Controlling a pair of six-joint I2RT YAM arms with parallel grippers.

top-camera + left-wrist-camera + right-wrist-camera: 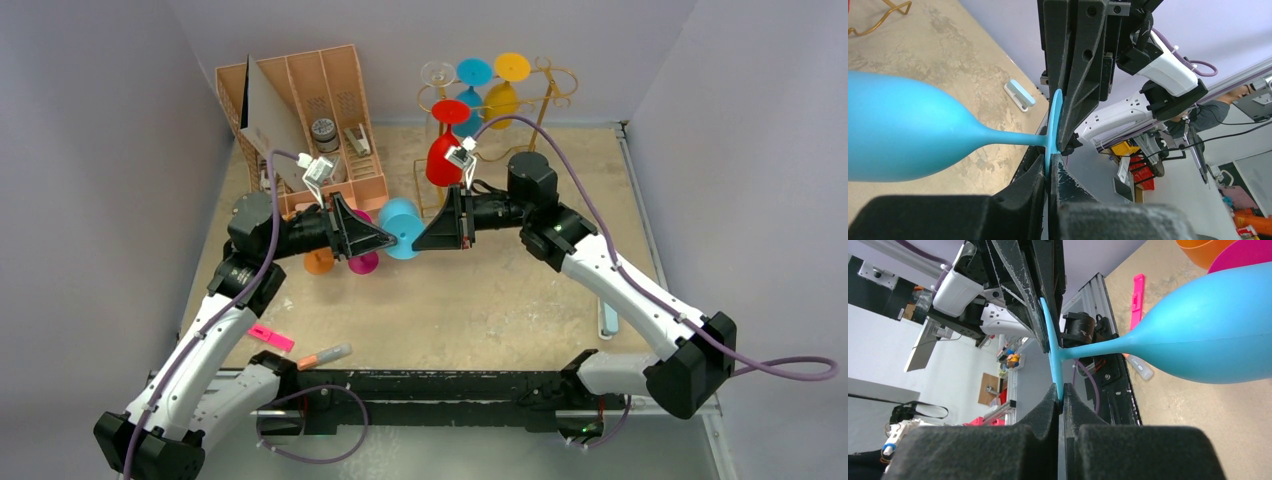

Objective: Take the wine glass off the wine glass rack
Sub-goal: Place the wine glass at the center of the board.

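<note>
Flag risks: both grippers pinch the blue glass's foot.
Left gripper and right gripper both clamp the blue wine glass by its thin foot rim; unsynced motion could twist it loose. Bowl sticks out sideways from that edge grip, may pivot. Pink glass and orange glass nearby could get knocked.

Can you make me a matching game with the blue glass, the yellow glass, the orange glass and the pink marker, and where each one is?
Things: 1 blue glass; 2 yellow glass; 3 orange glass; 4 pink marker.
Places: A hanging on the gold rack; B on the table near its front edge; C pinched between left tool and right tool; D beside the magenta glass.
Pairs: 1-C; 2-A; 3-D; 4-B.
</note>
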